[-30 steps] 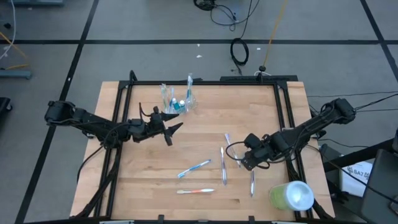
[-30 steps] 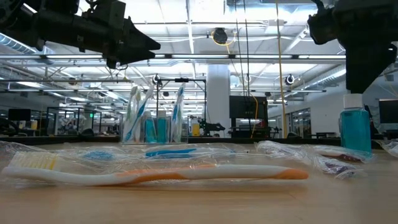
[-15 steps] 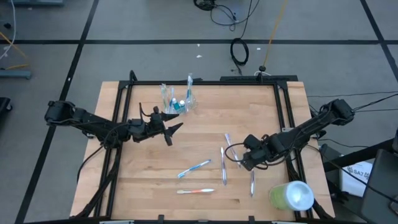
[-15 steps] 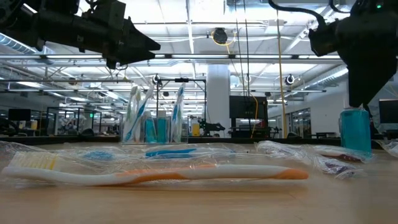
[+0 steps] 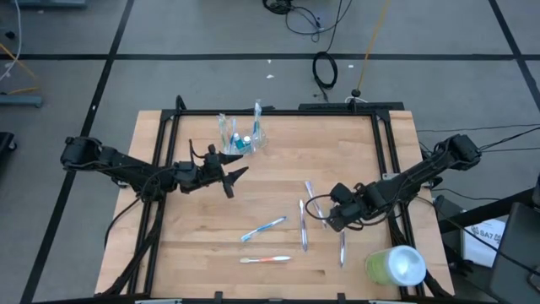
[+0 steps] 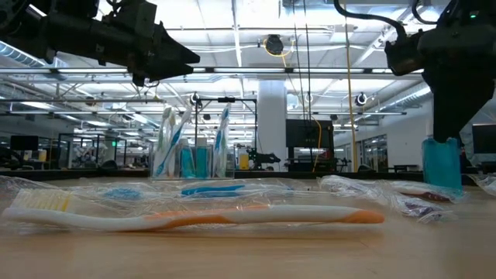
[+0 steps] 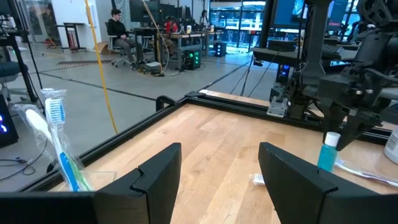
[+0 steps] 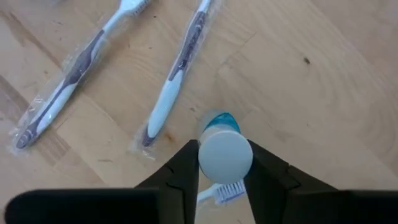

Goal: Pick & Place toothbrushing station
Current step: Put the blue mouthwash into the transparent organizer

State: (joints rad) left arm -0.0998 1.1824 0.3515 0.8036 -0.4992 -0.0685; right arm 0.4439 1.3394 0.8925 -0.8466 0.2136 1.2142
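Observation:
A small blue bottle [image 6: 443,164] with a white cap stands upright on the table at the right. My right gripper [image 5: 327,217] has come down over it and is shut on it. A clear cup [image 5: 240,137] at the far edge holds upright toothbrushes and small blue bottles. My left gripper [image 5: 236,175] hovers open and level near the cup, with nothing between its fingers [image 7: 158,171]. Wrapped toothbrushes lie flat on the wood: a blue one [image 5: 263,228], an orange one [image 5: 266,259] and several more around my right gripper [image 8: 225,163]. My right gripper pinches the bottle's white cap [image 8: 210,155] between its two fingers, one on each side. The fingers [image 8: 186,171] come from above, pointing steeply down. The bottle is upright and its base [image 6: 443,184] rests on the table.
A large lime-green cylinder [image 5: 395,265] with a white end lies at the near right corner. A black frame [image 5: 169,143] runs along the table's left, far and right edges. Two wrapped toothbrushes [image 8: 68,78] lie just beside the bottle. Bare wood lies at the table's middle and near left.
My right gripper has sunk straight down over the blue bottle, so the bottle's white cap, which showed below the fingers a second ago, is now covered by them in the low view. The bottle has stayed in place.

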